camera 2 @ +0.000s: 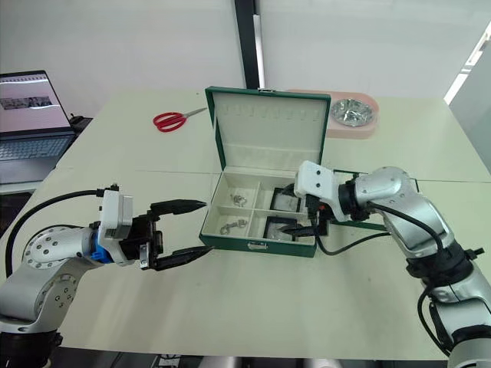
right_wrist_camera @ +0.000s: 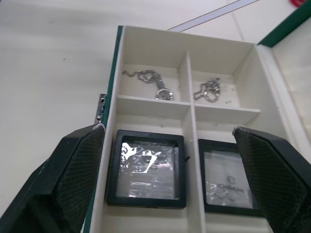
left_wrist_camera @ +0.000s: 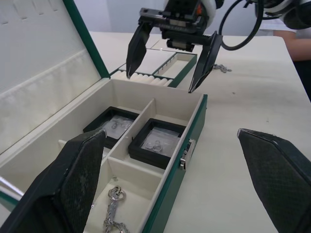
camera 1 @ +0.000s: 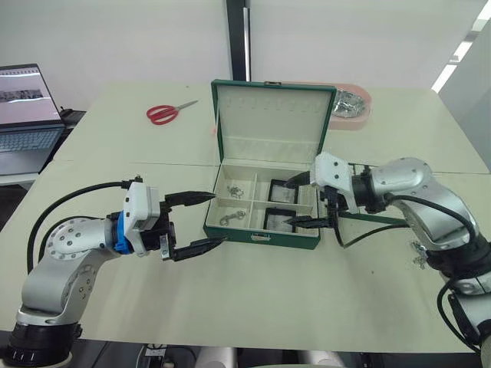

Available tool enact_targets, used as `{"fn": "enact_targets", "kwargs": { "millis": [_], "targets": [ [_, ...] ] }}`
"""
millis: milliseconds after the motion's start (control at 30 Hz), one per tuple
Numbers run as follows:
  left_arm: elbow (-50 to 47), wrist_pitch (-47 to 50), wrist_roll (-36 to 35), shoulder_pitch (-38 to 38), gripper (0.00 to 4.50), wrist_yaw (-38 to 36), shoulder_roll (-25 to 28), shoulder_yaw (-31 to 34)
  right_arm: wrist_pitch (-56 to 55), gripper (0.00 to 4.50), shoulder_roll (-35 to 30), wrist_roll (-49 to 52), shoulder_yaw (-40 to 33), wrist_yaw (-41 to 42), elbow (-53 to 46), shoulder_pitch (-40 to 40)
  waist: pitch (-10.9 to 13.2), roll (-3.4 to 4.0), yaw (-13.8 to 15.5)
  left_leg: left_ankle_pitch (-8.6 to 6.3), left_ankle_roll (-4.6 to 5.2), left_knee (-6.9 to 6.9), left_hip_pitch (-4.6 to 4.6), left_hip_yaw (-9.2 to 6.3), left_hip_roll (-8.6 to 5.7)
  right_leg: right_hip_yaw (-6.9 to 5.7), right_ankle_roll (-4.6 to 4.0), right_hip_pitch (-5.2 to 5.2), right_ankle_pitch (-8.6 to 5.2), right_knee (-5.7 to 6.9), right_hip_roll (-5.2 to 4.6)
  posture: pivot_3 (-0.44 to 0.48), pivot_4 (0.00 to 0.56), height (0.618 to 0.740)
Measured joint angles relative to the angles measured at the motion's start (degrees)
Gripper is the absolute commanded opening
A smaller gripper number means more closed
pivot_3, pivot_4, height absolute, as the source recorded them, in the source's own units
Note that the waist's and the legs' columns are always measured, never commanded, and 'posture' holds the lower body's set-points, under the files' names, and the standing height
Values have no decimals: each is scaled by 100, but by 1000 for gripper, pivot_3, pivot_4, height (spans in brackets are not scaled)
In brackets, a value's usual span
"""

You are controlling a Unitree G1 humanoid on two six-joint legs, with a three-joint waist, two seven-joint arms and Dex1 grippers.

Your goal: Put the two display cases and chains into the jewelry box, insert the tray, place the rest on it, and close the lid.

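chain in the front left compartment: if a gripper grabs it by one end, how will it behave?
The chain is likely floppy: its fine links lie in a loose curve. The clasp end would probably dangle and swing. It looks light, and it may slip from the fingers.

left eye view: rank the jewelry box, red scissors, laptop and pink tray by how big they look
1. jewelry box, lid raised
2. laptop, cut by the frame edge
3. pink tray and red scissors: look alike; tray partly hidden behind the lid, so unranked
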Motion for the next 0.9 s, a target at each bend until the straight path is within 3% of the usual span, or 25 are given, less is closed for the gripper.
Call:
{"fn": "enact_targets", "kwargs": {
  "millis": [200, 333, 500, 700, 900],
  "targets": [
    [416, 360, -58, 193, 4500, 652, 14, 746, -329, 4485, -204, 263, -1570, -505, -1005, 1484, 0, 0, 16, 0, 0, -4, 1, -1, 0, -2, 0, 2, 0, -4, 0, 0, 150, 740],
    [1038, 15, 298, 491, 4500, 1059, -65, 1301, -862, 4485, -358, 157, -2738, -584, -1238, 3108, 1, -3, 27, -1, 1, -5, 5, 2, -1, 1, 0, 9, 0, -5, -1, 0, 150, 740],
    [1552, -499, 604, 818, 4500, 1212, -331, 1486, -1232, 4485, -194, 212, -4124, -620, -1253, 4673, 0, -4, 26, -1, 1, -7, 10, 2, -1, 1, 1, 14, 0, -5, 0, 0, 150, 740],
    [2053, -977, 839, 986, 4500, 1472, -572, 1598, -2213, 4485, 169, 69, -5095, -732, -469, 5715, -1, -5, 12, -1, 1, -9, 17, 7, -1, 6, 1, 17, -1, -5, 0, 0, 150, 740],
    [2312, -1086, 882, 1198, 4500, 1868, -788, 1754, -2759, 4485, 540, 46, -5544, -947, 32, 6477, -2, -6, 8, -1, 1, -11, 17, 11, 0, 11, 2, 14, -1, -5, 0, 0, 150, 740]
  ]
}}
